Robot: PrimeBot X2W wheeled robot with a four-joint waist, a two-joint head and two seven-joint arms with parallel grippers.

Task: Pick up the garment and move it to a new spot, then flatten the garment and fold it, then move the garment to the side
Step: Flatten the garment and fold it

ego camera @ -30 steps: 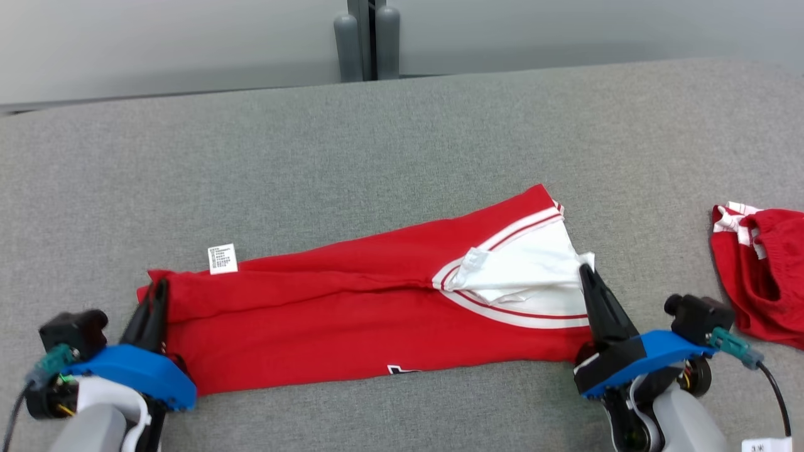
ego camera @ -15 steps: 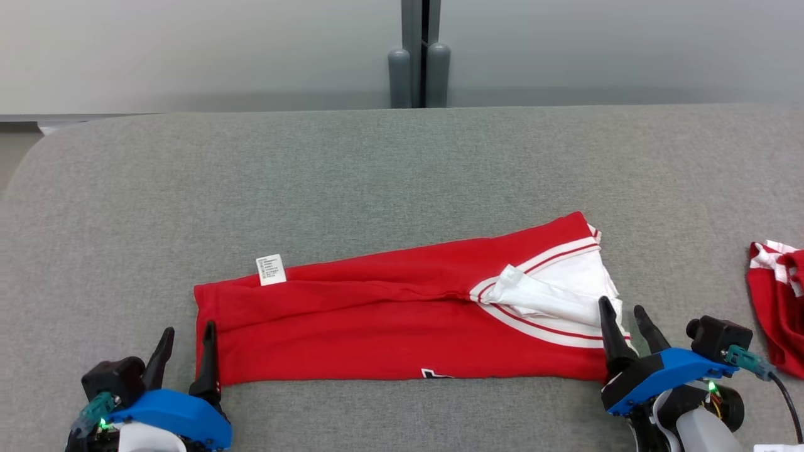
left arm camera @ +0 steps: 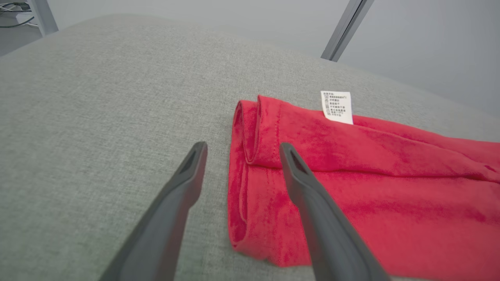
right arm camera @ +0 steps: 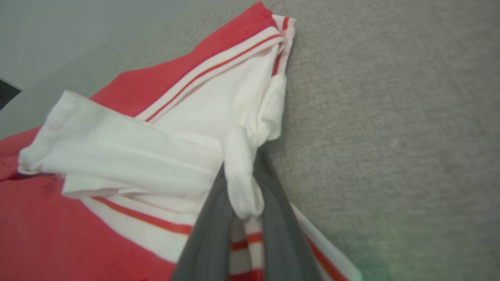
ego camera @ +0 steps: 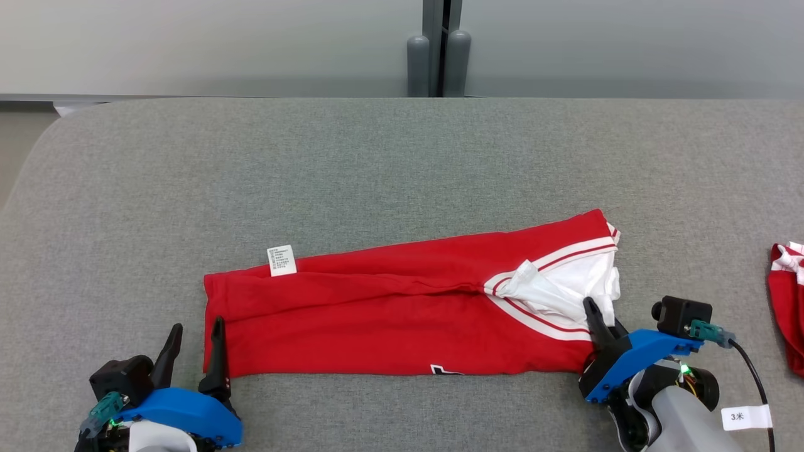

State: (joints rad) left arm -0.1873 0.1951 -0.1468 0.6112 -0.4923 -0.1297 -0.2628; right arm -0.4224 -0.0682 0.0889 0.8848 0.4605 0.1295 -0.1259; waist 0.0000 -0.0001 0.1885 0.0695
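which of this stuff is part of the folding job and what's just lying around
Job: folded red garment, its white fabric pinched in right gripper; open left gripper at its other end; grey table.
Lying about: second red garment on the table's right side.

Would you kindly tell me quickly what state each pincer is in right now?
Left pincer: open, holding nothing.
Right pincer: shut on the white fabric of the garment.
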